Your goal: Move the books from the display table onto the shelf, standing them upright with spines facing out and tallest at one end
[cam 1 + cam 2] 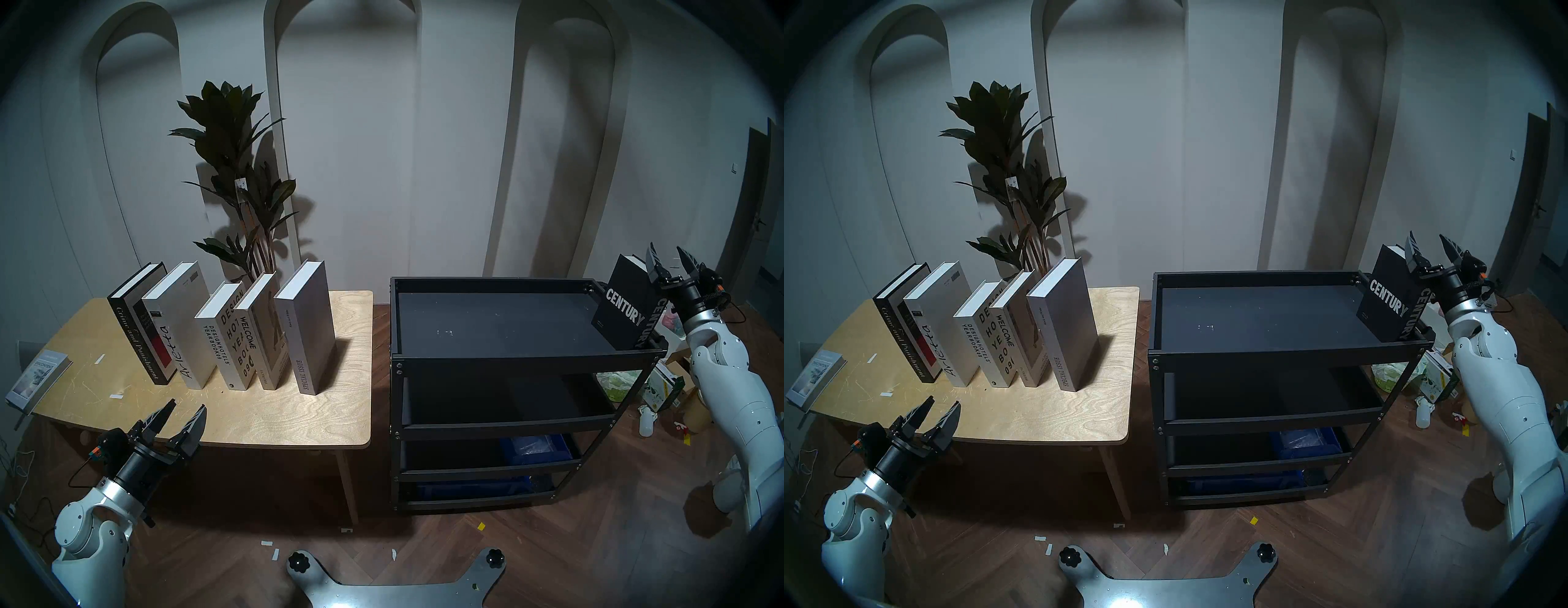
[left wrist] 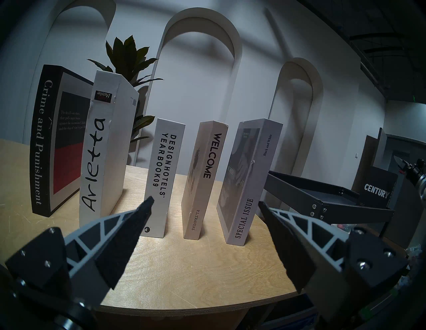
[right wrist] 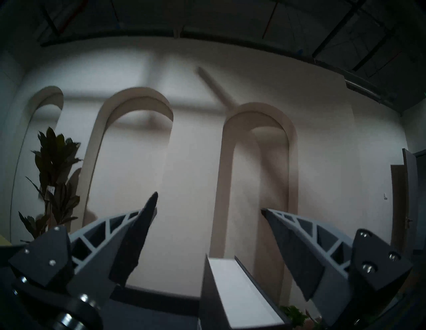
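Several books stand upright in a row on the display table (image 1: pixel 275 416): Crime and Punishment (image 1: pixel 135 327), Arietta (image 1: pixel 182 331), Designhotels Yearbook (image 1: pixel 225 339), Welcome (image 1: pixel 254 335) and Special Issue (image 1: pixel 305 331). The black Century book (image 1: pixel 623 312) stands at the right end of the shelf's (image 1: pixel 522 361) top tray. My right gripper (image 1: pixel 666 254) is open at that book's top right corner. In the right wrist view the book's top edge (image 3: pixel 242 292) shows low between the spread fingers, ungripped. My left gripper (image 1: pixel 187 406) hangs open and empty over the table's front edge, facing the row.
A tall potted plant (image 1: pixel 237 178) stands behind the table. A thin grey Discontent book (image 1: pixel 38 380) overhangs the table's left edge. Blue bins (image 1: pixel 534 446) fill the shelf's lower tiers. Boxes and bottles (image 1: pixel 662 390) litter the floor right of the shelf.
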